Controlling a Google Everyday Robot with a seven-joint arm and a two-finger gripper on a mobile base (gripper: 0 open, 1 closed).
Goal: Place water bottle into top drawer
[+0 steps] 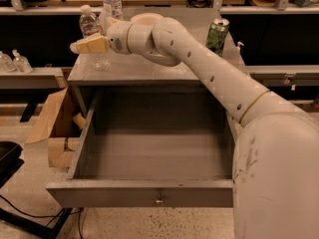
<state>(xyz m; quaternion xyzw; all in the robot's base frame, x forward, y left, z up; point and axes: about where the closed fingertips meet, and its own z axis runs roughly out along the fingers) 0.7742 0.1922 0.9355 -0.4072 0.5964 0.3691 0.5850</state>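
Observation:
The water bottle [88,26], clear with a white cap and a whitish label band, stands upright near the front left corner of the grey cabinet top [149,71]. My gripper [89,45] reaches in from the right and lies across the bottle's lower half, covering part of it. The bottle's base shows below the gripper. The top drawer [149,193] is pulled fully open toward me. Its inside is bare and its small metal knob [159,199] sits at the front centre.
A second clear bottle [112,1] stands behind the gripper. A green can [218,35] stands at the cabinet top's right side. A cardboard box [55,128] leans left of the drawer. Small bottles [15,61] sit on a left shelf. My arm [214,78] crosses the cabinet's right side.

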